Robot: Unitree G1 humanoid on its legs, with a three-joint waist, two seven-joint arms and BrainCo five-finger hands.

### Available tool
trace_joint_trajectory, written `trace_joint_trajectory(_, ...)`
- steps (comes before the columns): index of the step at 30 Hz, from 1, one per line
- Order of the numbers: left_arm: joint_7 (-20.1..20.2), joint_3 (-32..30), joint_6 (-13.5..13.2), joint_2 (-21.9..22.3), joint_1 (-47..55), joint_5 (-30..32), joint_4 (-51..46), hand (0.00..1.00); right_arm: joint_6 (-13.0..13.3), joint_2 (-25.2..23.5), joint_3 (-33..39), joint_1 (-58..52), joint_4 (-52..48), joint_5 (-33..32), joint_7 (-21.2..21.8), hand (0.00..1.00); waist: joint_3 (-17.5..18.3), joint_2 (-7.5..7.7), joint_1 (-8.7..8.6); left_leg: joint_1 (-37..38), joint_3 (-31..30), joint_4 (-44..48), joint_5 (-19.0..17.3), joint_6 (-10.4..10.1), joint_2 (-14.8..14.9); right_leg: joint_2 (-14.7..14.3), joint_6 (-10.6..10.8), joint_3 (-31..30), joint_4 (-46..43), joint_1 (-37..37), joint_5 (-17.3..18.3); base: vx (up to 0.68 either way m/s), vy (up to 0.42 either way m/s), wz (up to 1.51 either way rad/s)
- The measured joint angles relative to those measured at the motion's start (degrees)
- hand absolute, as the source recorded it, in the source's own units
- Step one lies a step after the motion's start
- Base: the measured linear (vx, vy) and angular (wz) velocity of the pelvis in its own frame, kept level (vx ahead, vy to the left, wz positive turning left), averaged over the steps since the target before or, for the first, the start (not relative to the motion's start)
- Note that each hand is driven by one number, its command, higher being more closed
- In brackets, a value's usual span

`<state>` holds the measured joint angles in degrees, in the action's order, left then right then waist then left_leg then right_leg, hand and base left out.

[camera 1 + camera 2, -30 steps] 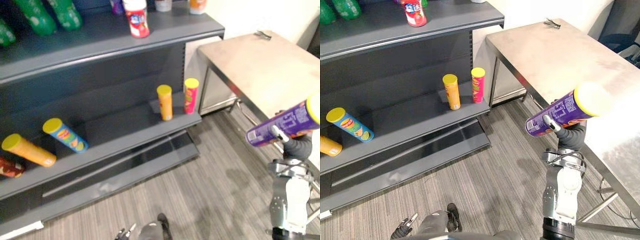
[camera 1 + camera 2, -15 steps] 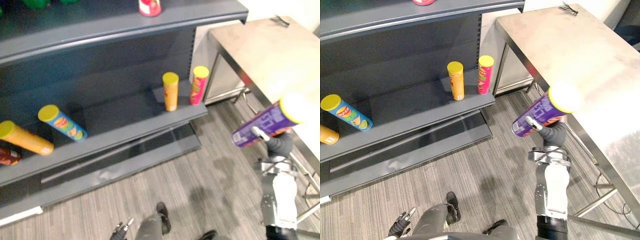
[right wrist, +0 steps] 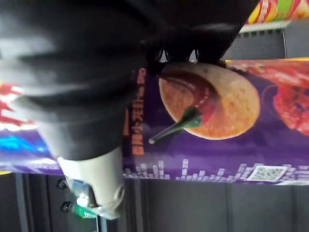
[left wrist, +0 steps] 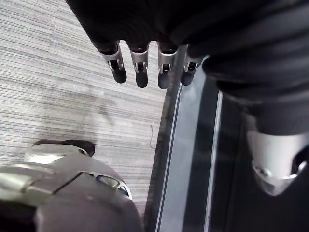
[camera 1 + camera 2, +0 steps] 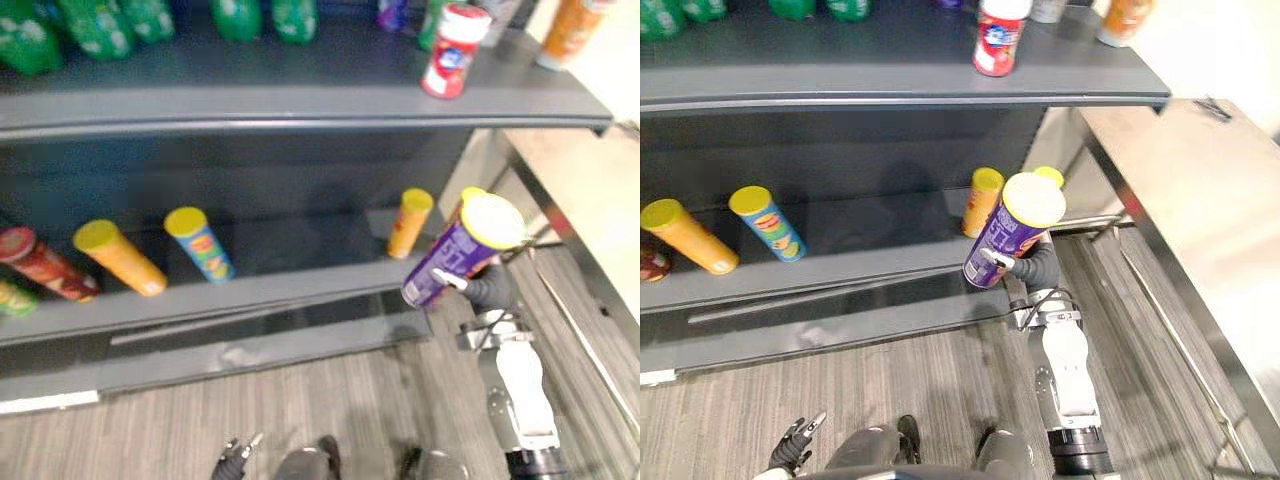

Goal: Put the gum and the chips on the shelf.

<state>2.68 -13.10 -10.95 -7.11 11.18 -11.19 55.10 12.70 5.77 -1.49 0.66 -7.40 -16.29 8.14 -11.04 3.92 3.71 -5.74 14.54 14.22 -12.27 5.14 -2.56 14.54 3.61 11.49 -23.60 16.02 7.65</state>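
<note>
step: shelving the chips, I judge; purple chips can [image 5: 455, 255] hangs tilted before the lower shelf [image 5: 890, 228].
right hand [image 5: 492, 289]: wrapped round the can.
left hand [image 4: 139, 72]: fingers slack, empty.
next: I'd reach in and stand it on bare shelf.

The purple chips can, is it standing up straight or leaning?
Leaning. The purple chips can slants in the right hand, yellow lid higher than its base, held in front of the shelf.

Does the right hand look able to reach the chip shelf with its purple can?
Likely yes: the right hand holds the purple can facing the shelf, and its board between the upright orange can and blue can looks bare.
</note>
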Motion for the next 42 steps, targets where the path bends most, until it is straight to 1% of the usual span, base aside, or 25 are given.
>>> trace_joint_trajectory(1, 0.00, 0.10, -0.15, -0.02, -0.07, 0.00, 0.41, 0.00, -0.01, 0.00, -0.11, -0.58, 0.00, 0.00, 0.04, 1.00, 0.02, 0.02, -0.32, 0.15, -1.17, 0.03, 0.00, 0.00, -0.41, -0.78, 0.25, -2.16, 1.06, 0.27, -0.15, 0.23, -0.025, 1.14)
trace_joint_trajectory(2, -0.02, 0.44, -0.16, -0.13, -0.23, -0.01, 1.56, 0.00, -0.10, -0.01, -0.19, -1.76, -0.01, -0.01, 0.23, 1.00, 0.06, 0.10, -0.65, 0.82, -2.87, 0.16, -0.04, -0.08, -0.98, -1.98, 1.34, -5.74, 2.43, 0.07, -0.83, 0.23, -0.077, 1.14)
trace_joint_trajectory(3, -0.05, 0.44, -0.12, -0.11, -0.10, -0.01, 2.23, 0.00, -0.12, -0.01, -0.19, -2.72, -0.05, -0.02, 0.49, 1.00, 0.11, 0.16, -0.79, 1.51, -4.38, 0.45, -0.27, -0.47, -1.16, -2.37, 2.61, -5.66, 3.96, -1.09, -1.94, 0.22, -0.103, 1.08)
trace_joint_trajectory(5, -0.05, 0.37, -0.13, -0.05, 0.21, -0.01, 3.12, 0.00, -0.14, 0.06, -0.61, -3.14, -0.09, -0.30, 0.78, 1.00, 0.40, 0.55, -0.47, 1.95, -4.55, 1.69, -1.20, -2.09, -0.71, -2.81, 2.68, -4.68, 6.21, -2.66, -3.81, 0.19, -0.152, 0.70)
trace_joint_trajectory(6, -0.05, 0.24, -0.09, 0.36, 0.44, -0.01, 3.56, 0.00, -0.15, -0.06, -0.76, -2.82, -0.19, -0.76, 0.96, 1.00, 0.56, -0.18, -0.08, 1.70, -4.90, 2.70, -1.62, -2.98, 0.63, -3.93, 2.68, -3.57, 7.24, -4.11, -3.80, 0.16, -0.168, 0.42)
trace_joint_trajectory(7, -0.02, 0.27, -0.08, 0.63, 0.59, 0.00, 3.70, 0.00, -0.15, -0.04, -1.03, -2.81, -0.38, -1.34, 1.04, 1.00, 0.71, -0.43, -0.07, 1.41, -5.44, 3.04, -1.79, -3.36, 1.24, -4.42, 2.67, -2.76, 8.06, -4.71, -3.79, 0.17, -0.228, 0.33)
trace_joint_trajectory(9, 0.06, 0.18, -0.04, 0.71, 0.23, 0.02, 3.81, 0.00, -0.13, 0.00, -0.99, -3.01, -0.80, -2.89, 1.13, 1.00, 1.08, -0.66, -0.38, -0.09, -7.91, 3.19, -1.98, -4.84, 3.23, -6.01, 1.59, 0.90, 9.60, -5.47, -3.15, 0.14, -0.247, 0.47)
trace_joint_trajectory(10, 0.12, 0.18, -0.03, 0.66, 0.09, 0.03, 3.81, 0.00, -0.13, -0.01, -0.82, -3.14, -0.80, -3.14, 1.09, 1.00, 1.07, -0.66, -0.50, -0.32, -8.70, 2.90, -1.75, -5.24, 3.46, -6.21, 1.25, 1.67, 9.61, -5.51, -2.95, 0.08, -0.207, 0.54)
trace_joint_trajectory(12, 0.17, 0.16, 0.08, 0.64, -0.22, 0.03, 3.82, 0.00, -0.13, -0.07, 0.22, -4.54, -0.80, -4.60, 1.02, 1.00, 1.08, -0.69, -0.59, -0.25, -10.44, 1.33, -0.45, -7.38, 4.11, -6.44, 0.04, 4.60, 9.71, -6.33, -2.20, 0.06, -0.186, 0.56)
trace_joint_trajectory(14, 0.17, 0.16, 0.27, 0.66, -0.31, 0.03, 3.82, 0.00, -0.13, -0.09, 0.88, -5.62, -0.80, -4.76, 1.01, 1.00, 1.11, -0.79, -0.63, -0.15, -10.17, 0.13, 0.26, -8.41, 4.68, -6.45, -0.52, 6.35, 9.91, -7.21, -1.84, 0.01, -0.132, 0.49)
trace_joint_trajectory(15, 0.16, 0.15, 0.34, 0.74, -0.31, 0.04, 3.86, 0.00, -0.11, -0.10, 0.98, -6.23, -0.90, -5.04, 1.00, 1.00, 1.28, -1.06, -0.69, -0.20, -9.46, -0.43, 0.34, -8.47, 5.24, -6.58, -0.68, 7.30, 10.22, -7.57, -1.74, -0.02, -0.104, 0.51)
trace_joint_trajectory(18, -0.09, -0.21, 0.49, 0.84, -0.53, 0.10, 4.27, 0.00, -0.06, -1.05, 0.83, -7.72, -0.99, -5.05, 0.88, 1.00, 1.30, -1.11, -1.04, -0.16, -2.64, -2.20, 0.65, -8.30, 7.53, -6.41, -0.87, 8.61, 10.49, -7.84, -1.63, -0.06, -0.065, 0.27)
trace_joint_trajectory(19, -0.25, -0.23, 0.50, 0.82, -0.53, 0.11, 4.29, 0.00, -0.06, -1.51, 0.30, -8.32, -0.99, -5.05, 0.78, 1.00, 1.31, -1.16, -1.19, -0.07, -1.89, -2.27, 0.97, -7.95, 7.58, -6.23, -0.84, 8.62, 10.61, -8.03, -1.64, -0.06, -0.004, 0.09)
trace_joint_trajectory(22, -1.03, -0.25, 0.50, 0.74, -0.83, 0.57, 4.30, 0.00, 0.00, -2.24, -2.25, -9.95, -1.05, -5.08, 0.85, 1.00, 1.59, -0.96, -1.40, 0.14, -1.97, -3.62, 1.67, -7.72, 6.73, -5.71, -0.26, 8.68, 11.54, -8.22, -2.20, -0.03, 0.045, 0.07)
trace_joint_trajectory(26, -2.79, -0.25, 0.49, 0.73, -2.20, 1.40, 4.31, 0.00, -0.04, -2.17, -7.86, -11.53, -0.86, -5.00, 1.15, 1.00, 1.78, -1.11, -1.74, 0.32, -1.38, -7.48, 4.47, -6.96, 5.27, -5.16, 0.49, 8.99, 14.86, -8.21, -4.39, 0.01, 0.052, 0.05)
trace_joint_trajectory(29, -4.07, 0.39, 0.42, 0.67, -4.18, 2.65, 4.24, 0.00, -0.03, -2.25, -10.84, -11.27, 0.26, -4.80, 1.01, 1.00, 1.85, -1.15, -1.81, 0.28, -1.09, -7.97, 5.83, -7.20, 4.49, -4.41, 0.81, 9.99, 15.43, -8.31, -4.61, 0.06, 0.041, 0.18)
trace_joint_trajectory(31, -4.99, 1.65, 0.27, 0.66, -5.30, 2.76, 3.79, 0.00, -0.05, -2.38, -12.73, -9.32, 2.67, -3.82, 0.45, 1.00, 1.83, -1.19, -1.75, -0.08, -1.13, -7.93, 5.99, -7.26, 4.36, -4.19, 0.82, 10.51, 15.43, -8.26, -4.62, 0.03, 0.028, 0.18)
trace_joint_trajectory(33, -6.25, 3.91, 0.17, 0.98, -6.59, 2.44, 3.01, 0.00, -0.06, -2.47, -14.77, -5.74, 5.79, -1.49, -1.58, 1.00, 1.71, -1.44, -1.42, -0.93, -1.44, -7.26, 6.00, -7.26, 4.35, -4.01, 0.82, 11.27, 15.32, -8.13, -4.62, -0.01, 0.008, 0.16)
trace_joint_trajectory(35, -7.17, 5.01, 0.03, 1.60, -7.60, 2.35, 1.54, 0.00, 0.01, -2.52, -14.87, -2.79, 7.85, 0.11, -3.21, 1.00, 1.36, -1.95, -1.32, -2.45, -2.06, -5.82, 6.00, -7.26, 4.35, -3.70, 0.81, 12.41, 15.01, -7.80, -4.62, -0.05, 0.006, 0.33)
trace_joint_trajectory(36, -8.19, 6.54, -0.50, 2.46, -8.20, 2.21, -0.94, 0.00, 0.01, -2.79, -14.92, 0.92, 10.66, 1.51, -5.56, 1.00, 0.62, -2.82, -0.98, -3.73, -2.89, -4.77, 6.01, -7.25, 4.34, -3.29, 0.69, 13.27, 13.81, -7.08, -4.52, -0.11, 0.014, 0.42)
trace_joint_trajectory(37, -8.56, 7.60, -0.76, 2.86, -9.05, 2.13, -1.85, 0.00, 0.05, -2.98, -14.56, 3.26, 12.30, 2.47, -6.73, 1.00, -0.26, -3.47, -0.50, -4.27, -3.03, -4.03, 6.04, -7.21, 4.35, -3.03, 0.55, 13.68, 13.11, -6.86, -4.41, -0.12, 0.013, 0.31)
trace_joint_trajectory(38, -8.92, 8.49, -0.97, 3.01, -9.38, 1.34, -2.72, 0.00, 0.05, -2.98, -14.53, 5.09, 13.73, 2.91, -7.77, 1.00, -0.86, -3.80, -0.02, -4.50, -3.05, -3.71, 6.11, -7.15, 4.34, -2.81, 0.37, 13.82, 12.42, -6.51, -4.26, -0.13, 0.005, 0.20)
trace_joint_trajectory(39, -9.28, 9.58, -1.37, 3.43, -9.89, -0.17, -4.83, 0.00, 0.04, -3.25, -14.39, 9.40, 17.16, 3.79, -9.90, 1.00, -1.67, -4.68, 0.84, -6.13, -3.45, -2.93, 6.36, -7.11, 4.30, -2.42, 0.04, 13.99, 10.87, -4.89, -4.02, -0.12, -0.006, 0.13)
trace_joint_trajectory(40, -9.46, 9.98, -1.53, 3.53, -10.22, -0.69, -5.61, 0.00, 0.03, -3.46, -14.06, 10.86, 18.22, 4.77, -10.91, 1.00, -2.16, -5.02, 1.26, -6.66, -4.02, -2.75, 6.45, -7.07, 4.24, -2.27, -0.20, 14.19, 10.41, -4.39, -3.85, -0.15, -0.018, 0.22)
trace_joint_trajectory(42, -10.03, 11.22, -1.99, 3.49, -11.17, -2.27, -8.64, 0.00, 0.01, -4.84, -12.38, 15.96, 21.68, 6.76, -13.85, 1.00, -4.64, -5.80, 1.61, -8.19, -4.62, -2.65, 7.42, -6.77, 4.01, -1.33, -0.65, 15.26, 8.11, -2.77, -3.16, -0.17, -0.020, 0.30)
